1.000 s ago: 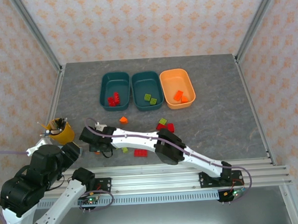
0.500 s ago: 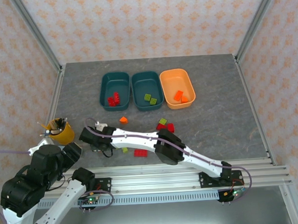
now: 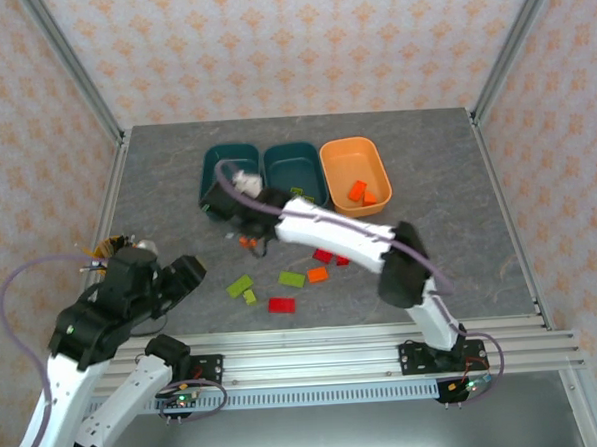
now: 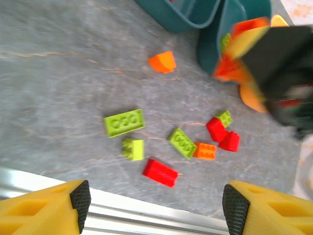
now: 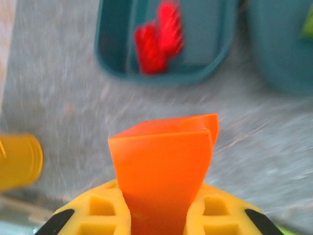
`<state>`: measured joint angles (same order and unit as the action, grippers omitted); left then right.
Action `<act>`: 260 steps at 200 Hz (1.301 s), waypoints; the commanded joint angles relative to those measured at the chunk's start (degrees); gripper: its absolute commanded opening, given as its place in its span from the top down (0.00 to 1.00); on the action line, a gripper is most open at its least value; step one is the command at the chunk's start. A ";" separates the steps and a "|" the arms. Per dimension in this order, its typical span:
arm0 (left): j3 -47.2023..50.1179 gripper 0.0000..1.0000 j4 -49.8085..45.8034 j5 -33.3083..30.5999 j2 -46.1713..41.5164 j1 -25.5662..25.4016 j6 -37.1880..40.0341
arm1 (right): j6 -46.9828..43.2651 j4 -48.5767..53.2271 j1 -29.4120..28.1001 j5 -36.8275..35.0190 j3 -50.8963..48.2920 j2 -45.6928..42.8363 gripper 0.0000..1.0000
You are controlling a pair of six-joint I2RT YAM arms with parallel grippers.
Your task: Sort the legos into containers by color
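Orange wedge brick is being clamped in the right end effector, whose jaws are closed on it, and its long axis is standing out along the jaws. In the right wrist view it is hanging above bare table, just short of the left teal tub (the one holding red bricks). The orange tub is lying to the right of that end effector, past the middle teal tub, so a sideways carry to the right is probably being called for, high enough for the rims to be cleared. Room above the tubs is looking open. The left end effector is being held wide open and empty over the loose bricks by the table's near edge, well apart from the orange tub.
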<state>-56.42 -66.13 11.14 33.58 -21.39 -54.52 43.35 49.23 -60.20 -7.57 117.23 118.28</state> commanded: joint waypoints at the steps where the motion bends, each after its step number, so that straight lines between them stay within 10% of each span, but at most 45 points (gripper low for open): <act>1: 0.10 0.25 13.08 4.69 5.67 -0.58 1.17 | -5.56 2.18 7.19 -3.45 -6.29 -8.97 0.92; 48: -5.97 0.25 23.40 0.85 22.30 -7.11 2.34 | -13.12 0.52 25.31 5.61 -17.21 -16.56 0.93; 99: -14.57 0.25 30.94 -3.91 41.10 -15.77 0.83 | -15.83 -1.71 38.85 18.62 -16.36 -5.93 0.94; 209: -23.75 0.25 29.57 -8.44 52.66 -19.56 1.18 | -12.65 2.94 42.79 24.28 2.21 16.84 0.93; 260: -19.91 0.25 26.95 -10.63 48.62 -19.57 0.04 | -11.54 2.25 42.79 22.70 -1.74 12.46 0.61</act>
<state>-78.08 -36.60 3.95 85.73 -40.53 -53.98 30.83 50.17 -17.67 16.51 117.21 134.50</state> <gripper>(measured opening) 0.754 0.339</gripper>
